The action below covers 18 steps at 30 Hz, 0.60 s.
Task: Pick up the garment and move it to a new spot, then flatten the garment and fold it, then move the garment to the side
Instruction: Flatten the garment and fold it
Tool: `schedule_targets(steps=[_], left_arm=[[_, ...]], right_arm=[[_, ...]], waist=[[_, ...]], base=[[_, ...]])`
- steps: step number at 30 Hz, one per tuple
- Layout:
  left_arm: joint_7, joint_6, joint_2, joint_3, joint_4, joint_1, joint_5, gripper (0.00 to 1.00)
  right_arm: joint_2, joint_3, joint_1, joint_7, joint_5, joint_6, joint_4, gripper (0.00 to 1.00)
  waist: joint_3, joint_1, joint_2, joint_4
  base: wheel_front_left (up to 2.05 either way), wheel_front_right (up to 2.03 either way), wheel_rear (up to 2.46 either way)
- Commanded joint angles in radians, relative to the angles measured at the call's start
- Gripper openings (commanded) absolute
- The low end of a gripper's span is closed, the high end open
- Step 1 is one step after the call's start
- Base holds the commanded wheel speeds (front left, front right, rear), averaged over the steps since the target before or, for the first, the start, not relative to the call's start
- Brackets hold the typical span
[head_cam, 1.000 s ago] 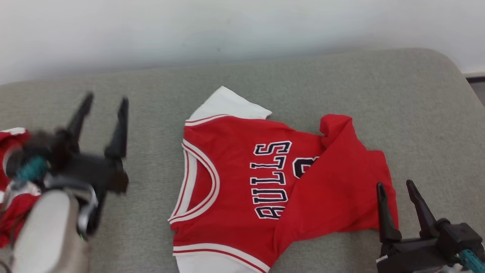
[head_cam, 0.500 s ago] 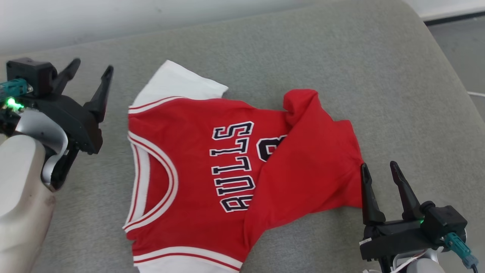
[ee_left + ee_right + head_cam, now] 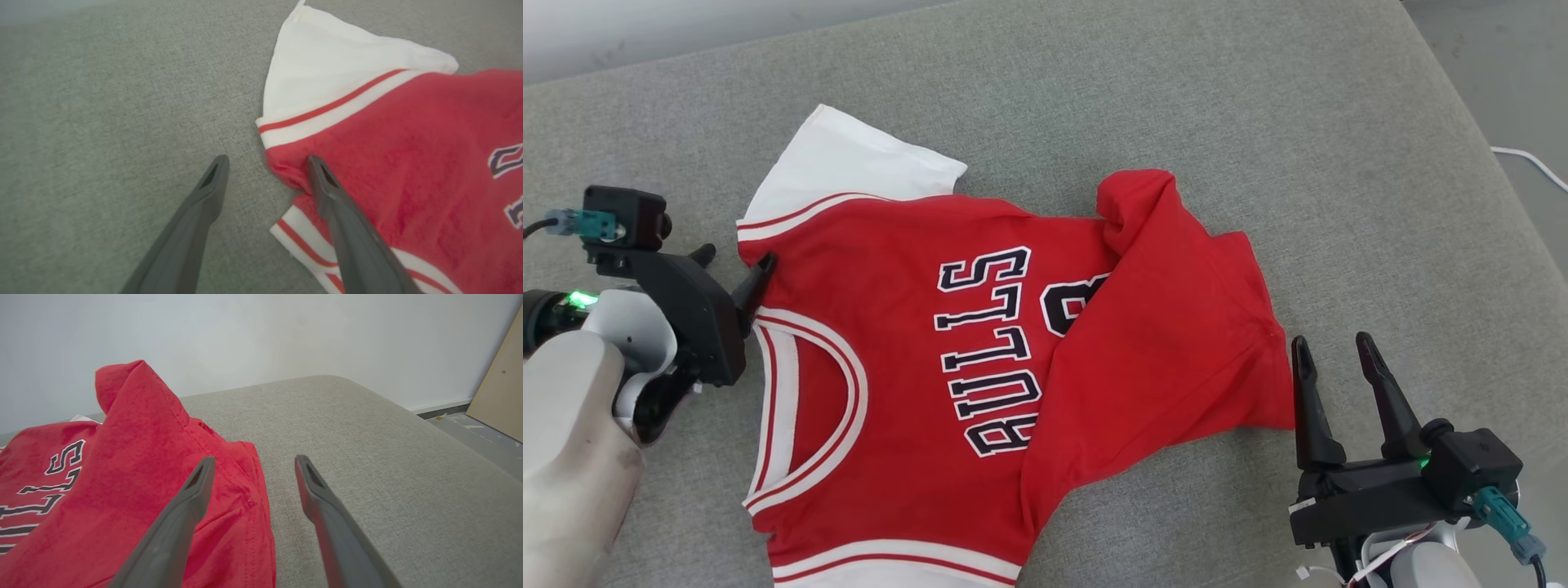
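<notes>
A red jersey (image 3: 907,327) with white sleeves and "BULLS" lettering lies on the grey cushion (image 3: 1176,98). Its hem end is folded back over the number. My left gripper (image 3: 735,260) is open at the jersey's shoulder by the neckline. In the left wrist view (image 3: 267,161), one finger rests on the red shoulder cloth (image 3: 388,143) and the other on bare cushion. My right gripper (image 3: 1331,343) stands open just right of the folded hem corner. In the right wrist view (image 3: 254,460), the hem edge of the jersey (image 3: 122,457) lies between and left of its fingers.
The cushion's right edge drops to a grey floor with a white cable (image 3: 1527,159). A pale wall (image 3: 245,330) runs behind the cushion, and a wooden panel (image 3: 498,388) stands at the far right. Bare cushion (image 3: 102,122) stretches left of the jersey.
The head camera has tilted and turned, shifting the whole picture. My left gripper has come from beside the jersey down onto its shoulder edge. The right gripper stays by the hem.
</notes>
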Motion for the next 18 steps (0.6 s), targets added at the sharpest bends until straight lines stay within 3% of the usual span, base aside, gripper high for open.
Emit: schedule_targets(steps=[1, 4, 5, 6, 7, 15, 18], left_arm=[[0.013, 0.002, 0.007, -0.026, 0.001, -0.004, -0.015, 1.00], [0.035, 0.002, 0.015, -0.064, 0.008, -0.005, -0.017, 1.00], [0.042, 0.002, 0.018, -0.082, 0.012, -0.006, -0.019, 0.53], [0.038, 0.002, 0.022, -0.094, 0.015, -0.010, -0.021, 0.21], [0.027, 0.002, 0.027, -0.106, 0.015, -0.018, -0.017, 0.00], [-0.094, 0.004, 0.060, -0.136, 0.071, -0.112, 0.015, 0.00], [-0.218, 0.035, 0.083, -0.128, 0.111, -0.172, 0.072, 0.00]], right_arm=[[0.004, 0.002, -0.009, -0.001, -0.006, -0.003, 0.003, 1.00], [0.004, 0.005, -0.014, 0.000, -0.007, -0.003, 0.004, 1.00], [0.004, 0.007, -0.016, -0.001, -0.007, -0.003, 0.005, 1.00], [0.005, 0.008, -0.018, 0.000, -0.007, -0.003, 0.004, 1.00], [0.005, 0.008, -0.020, -0.001, -0.006, -0.003, 0.003, 1.00], [0.006, -0.007, -0.010, 0.000, -0.009, -0.003, -0.005, 1.00], [0.006, -0.006, -0.013, -0.001, -0.009, -0.003, -0.003, 1.00]], waist=[[0.002, -0.0001, -0.0001, 0.001], [0.004, -0.0001, -0.0001, 0.000], [0.005, -0.0001, -0.0001, 0.000], [0.007, -0.0001, -0.0001, -0.001], [0.008, -0.0001, -0.0001, -0.002], [0.003, -0.0001, -0.0001, 0.013], [-0.001, -0.0001, -0.0001, 0.020]], base=[[0.00, 0.00, 0.00], [0.00, 0.00, 0.00], [0.00, 0.00, 0.00], [0.00, 0.00, 0.00], [0.00, 0.00, 0.00], [0.00, 0.00, 0.00], [0.00, 0.00, 0.00]])
